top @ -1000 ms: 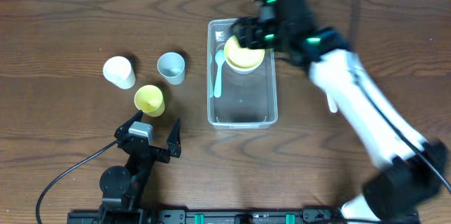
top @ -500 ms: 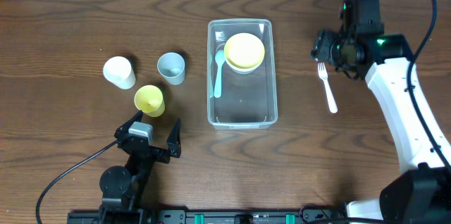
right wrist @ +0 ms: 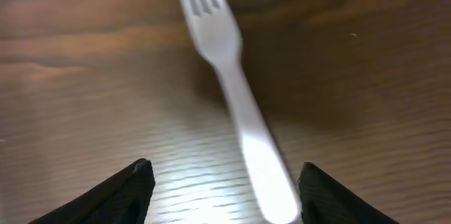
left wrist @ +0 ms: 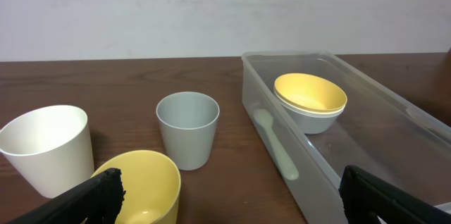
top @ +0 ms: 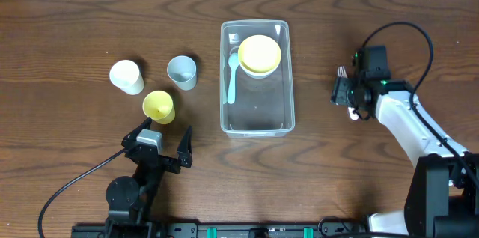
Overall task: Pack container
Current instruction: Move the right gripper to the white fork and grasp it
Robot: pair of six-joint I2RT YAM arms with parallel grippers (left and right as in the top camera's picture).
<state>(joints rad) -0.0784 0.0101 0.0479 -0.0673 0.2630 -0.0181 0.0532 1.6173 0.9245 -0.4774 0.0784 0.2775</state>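
The clear rectangular container (top: pixel 257 118) sits at the table's middle and holds a yellow bowl (top: pixel 260 53) stacked on a white bowl, plus a pale green spoon (top: pixel 231 77). It also shows in the left wrist view (left wrist: pixel 394 122). A white fork (right wrist: pixel 232 76) lies on the table at the right; in the overhead view its tines and the end of its handle show past the gripper. My right gripper (top: pixel 352 102) is open low over the fork's handle, one finger on each side (right wrist: pixel 222 192). My left gripper (top: pixel 161 148) is open and empty near the front edge.
A white cup (top: pixel 126 76), a grey cup (top: pixel 182 72) and a yellow cup (top: pixel 159 106) stand left of the container. They also show in the left wrist view: the white cup (left wrist: pixel 46 146), the grey cup (left wrist: pixel 187 129), the yellow cup (left wrist: pixel 141 185).
My right arm left the container, swung right and came down over the fork. The yellow bowl stays in the container. The left arm has not moved.
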